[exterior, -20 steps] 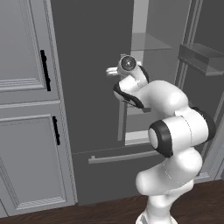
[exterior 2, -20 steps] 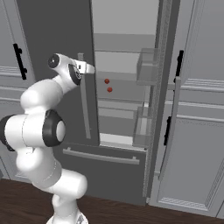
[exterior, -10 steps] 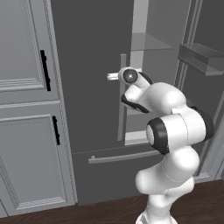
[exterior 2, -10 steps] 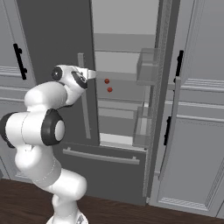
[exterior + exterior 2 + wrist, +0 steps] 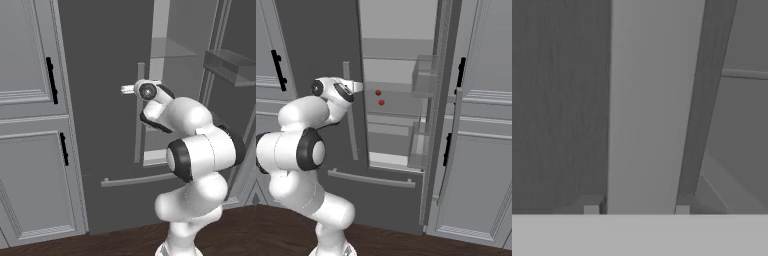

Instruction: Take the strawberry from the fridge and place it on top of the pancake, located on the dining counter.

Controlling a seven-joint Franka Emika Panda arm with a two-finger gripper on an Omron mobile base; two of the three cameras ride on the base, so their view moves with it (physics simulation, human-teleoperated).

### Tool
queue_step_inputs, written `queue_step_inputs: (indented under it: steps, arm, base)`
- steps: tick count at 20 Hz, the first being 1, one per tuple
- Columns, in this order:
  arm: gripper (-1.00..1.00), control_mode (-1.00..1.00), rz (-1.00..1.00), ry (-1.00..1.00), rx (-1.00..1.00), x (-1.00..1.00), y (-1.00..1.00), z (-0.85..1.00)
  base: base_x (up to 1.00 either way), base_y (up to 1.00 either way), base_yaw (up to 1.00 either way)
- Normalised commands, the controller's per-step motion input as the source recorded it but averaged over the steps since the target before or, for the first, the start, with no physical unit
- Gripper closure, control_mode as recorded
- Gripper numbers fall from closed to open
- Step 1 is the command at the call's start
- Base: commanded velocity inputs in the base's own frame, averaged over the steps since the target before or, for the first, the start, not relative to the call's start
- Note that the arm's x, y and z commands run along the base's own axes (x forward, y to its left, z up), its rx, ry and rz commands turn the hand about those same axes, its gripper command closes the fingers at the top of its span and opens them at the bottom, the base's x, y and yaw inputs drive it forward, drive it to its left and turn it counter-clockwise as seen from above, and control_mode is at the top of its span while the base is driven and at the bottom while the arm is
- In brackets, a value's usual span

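So the fridge (image 5: 406, 100) is half open: its right door is swung out wide and the left door (image 5: 100, 110) is shut. Everything below is placed relative to that left door's long light-grey handle (image 5: 140, 112), since that's where the action is.

The pincer (image 5: 637, 209) is clamped on that handle. In the hand view the pale bar (image 5: 654, 105) runs straight up from between the two light-grey fingertips (image 5: 591, 209), one tip on either side of it, pressed up against its edges. From the left base view, the white arm (image 5: 200, 150) reaches up from the lower right and its hand meets the handle in its upper part. In the right base view the hand (image 5: 338, 90) sits across the same handle (image 5: 350, 115).

Right of the handle, inside the open pale compartment, two small red things (image 5: 379, 97) sit on a glass shelf, one a bit lower than the other. Strawberry-coloured, but too tiny to tell apart.

Below the handle is the bottom drawer's horizontal bar (image 5: 371, 178). Left of the fridge stand light grey panelled cabinets (image 5: 30, 125) with black handles, over a dark wood floor (image 5: 381, 242).
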Motion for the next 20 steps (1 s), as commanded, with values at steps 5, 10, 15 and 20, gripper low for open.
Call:
queue_step_inputs:
  steps: [5, 10, 15, 20]
  arm:
    - [1.00, -1.00, -0.05, 0.10, 0.00, -0.64, 0.28, -0.01]
    - [1.00, -1.00, -0.14, 0.24, 0.03, -0.39, 0.15, -0.05]
    - [1.00, -1.00, -0.14, 0.18, 0.05, -0.67, 0.27, -0.17]
    - [1.00, -1.00, -0.15, 0.00, 0.00, -0.86, 0.52, -0.24]
  base:
    - [0.00, 0.00, 0.00]
    - [0.00, 0.00, 0.00]
    - [0.00, 0.00, 0.00]
    - [0.00, 0.00, 0.00]
